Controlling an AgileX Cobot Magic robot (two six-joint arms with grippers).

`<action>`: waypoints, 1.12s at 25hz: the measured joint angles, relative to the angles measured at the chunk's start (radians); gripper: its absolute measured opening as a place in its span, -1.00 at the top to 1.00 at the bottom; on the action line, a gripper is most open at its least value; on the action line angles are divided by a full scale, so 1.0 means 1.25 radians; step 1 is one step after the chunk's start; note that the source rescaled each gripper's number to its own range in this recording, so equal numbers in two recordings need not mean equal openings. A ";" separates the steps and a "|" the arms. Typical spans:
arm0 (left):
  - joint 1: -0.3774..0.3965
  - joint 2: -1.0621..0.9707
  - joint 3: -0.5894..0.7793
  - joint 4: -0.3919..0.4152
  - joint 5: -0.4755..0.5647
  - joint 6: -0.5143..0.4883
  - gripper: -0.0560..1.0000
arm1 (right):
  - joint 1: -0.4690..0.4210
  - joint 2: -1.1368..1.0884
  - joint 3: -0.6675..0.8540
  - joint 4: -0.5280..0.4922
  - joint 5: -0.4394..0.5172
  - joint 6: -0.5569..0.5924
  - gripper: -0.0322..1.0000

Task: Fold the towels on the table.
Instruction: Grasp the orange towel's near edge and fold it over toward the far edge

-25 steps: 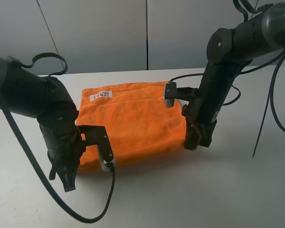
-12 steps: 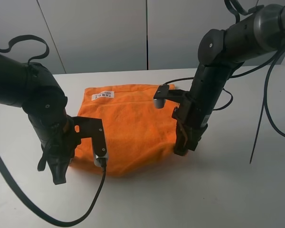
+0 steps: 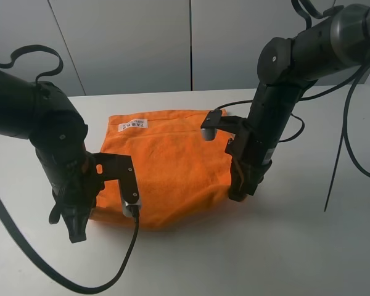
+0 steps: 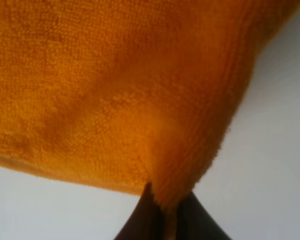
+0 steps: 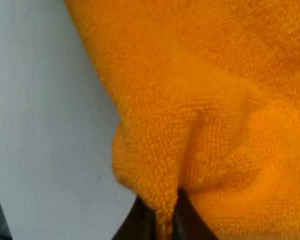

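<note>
The orange towel (image 3: 172, 160) lies on the white table (image 3: 283, 246), its white label (image 3: 131, 124) at the far left corner. My left gripper (image 3: 78, 229) is shut on the towel's near left corner; the left wrist view shows orange cloth (image 4: 140, 100) pinched between the dark fingertips (image 4: 140, 220). My right gripper (image 3: 238, 190) is shut on the near right corner, and there too the cloth (image 5: 200, 100) is bunched into the closed fingertips (image 5: 142, 222). The near edge sags in a curve between the two grippers.
Black cables hang from both arms: one loops over the table near the front left (image 3: 80, 283), another trails on the right (image 3: 339, 166). A grey wall (image 3: 142, 43) stands behind the table's far edge.
My right gripper has shifted slightly left with the towel's near right corner, so the near edge has slackened and bows toward the front. In the last half second little moved.
</note>
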 joint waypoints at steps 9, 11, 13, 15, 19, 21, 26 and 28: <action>0.078 -0.146 0.001 0.082 0.014 -0.029 0.89 | 0.007 -0.122 0.000 -0.044 -0.074 0.031 0.94; 0.113 -0.160 0.001 0.090 -0.008 -0.032 0.89 | 0.007 -0.131 -0.002 -0.063 -0.092 0.048 0.94; 0.133 -0.166 0.001 0.100 -0.024 -0.035 0.89 | 0.007 -0.133 -0.013 -0.073 -0.099 0.055 0.94; 0.139 -0.166 0.001 0.119 -0.031 -0.036 0.89 | 0.007 -0.133 -0.025 -0.082 -0.116 0.061 0.94; 0.142 -0.166 0.001 0.194 -0.058 -0.084 0.89 | 0.007 -0.133 -0.063 -0.117 -0.161 0.065 0.94; 0.142 -0.166 0.001 0.251 -0.074 -0.131 0.89 | 0.007 -0.133 -0.081 -0.134 -0.175 0.067 0.94; 0.142 -0.166 0.001 0.392 -0.108 -0.251 0.89 | 0.007 -0.133 -0.115 -0.168 -0.209 0.067 0.94; 0.142 -0.166 0.001 0.454 -0.115 -0.303 0.89 | 0.007 -0.130 -0.122 -0.178 -0.229 0.067 0.94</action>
